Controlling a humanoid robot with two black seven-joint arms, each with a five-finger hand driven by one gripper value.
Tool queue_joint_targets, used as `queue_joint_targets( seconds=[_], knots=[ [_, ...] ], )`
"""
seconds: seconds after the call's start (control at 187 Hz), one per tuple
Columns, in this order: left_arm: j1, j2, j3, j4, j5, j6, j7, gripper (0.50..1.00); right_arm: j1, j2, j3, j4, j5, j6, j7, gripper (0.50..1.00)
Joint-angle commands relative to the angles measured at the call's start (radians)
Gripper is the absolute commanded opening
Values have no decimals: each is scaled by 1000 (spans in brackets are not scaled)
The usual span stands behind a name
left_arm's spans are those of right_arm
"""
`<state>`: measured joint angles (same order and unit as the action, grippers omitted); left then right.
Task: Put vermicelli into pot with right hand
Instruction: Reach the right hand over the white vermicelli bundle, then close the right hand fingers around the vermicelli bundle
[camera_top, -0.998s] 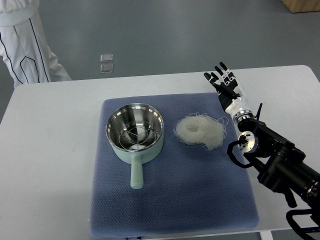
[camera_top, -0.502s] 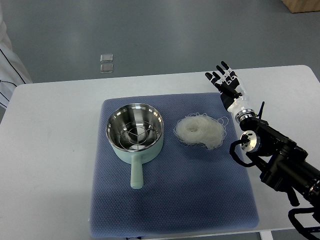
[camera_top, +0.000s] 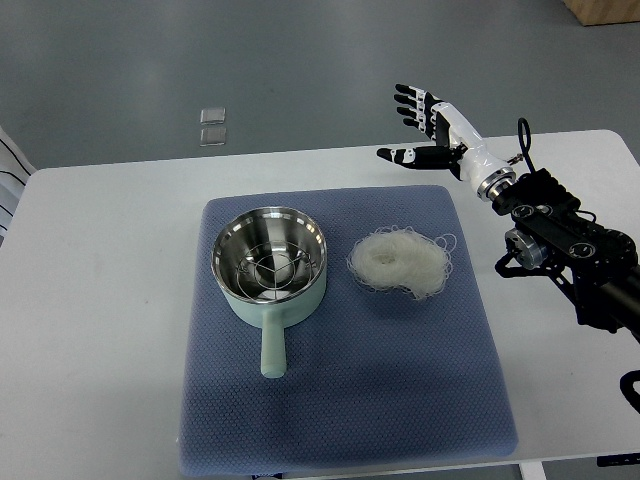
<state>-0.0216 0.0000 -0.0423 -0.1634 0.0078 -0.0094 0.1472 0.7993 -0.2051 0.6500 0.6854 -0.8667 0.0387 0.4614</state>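
Hovering beyond the mat's far edge, your right hand had fingers spread, empty, while the vermicelli (likely light, brittle, best scooped from beneath) lay beside the pot.

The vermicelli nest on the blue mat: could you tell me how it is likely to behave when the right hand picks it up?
The vermicelli is a loose nest of thin pale strands, so it is probably very light. Stray loops stick out around its edge, so bits may snag on fingers or break off. If dry, it likely lifts as one springy clump rather than drooping, though that is uncertain. The right hand is open above the table's far edge.
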Motion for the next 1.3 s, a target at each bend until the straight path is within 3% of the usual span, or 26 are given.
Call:
queue_joint_targets(
  seconds=[0.0,0.139,0.294,0.523,0.982,1.297],
  knots=[
    [0,0,-1,1,0,0,0,1000,38,-63,-113,57,-114,27,5,928],
    [0,0,-1,1,0,0,0,1000,118,-189,-242,160,-253,58,6,928],
    [0,0,1,-1,0,0,0,1000,215,-284,-349,267,-402,144,8,928],
    [0,0,-1,-1,0,0,0,1000,305,-335,-457,361,-613,268,8,928],
    [0,0,-1,-1,0,0,0,1000,336,-343,-517,407,-735,297,5,926],
    [0,0,-1,1,0,0,0,1000,250,-320,-515,373,-752,227,-21,924]
  ],
)
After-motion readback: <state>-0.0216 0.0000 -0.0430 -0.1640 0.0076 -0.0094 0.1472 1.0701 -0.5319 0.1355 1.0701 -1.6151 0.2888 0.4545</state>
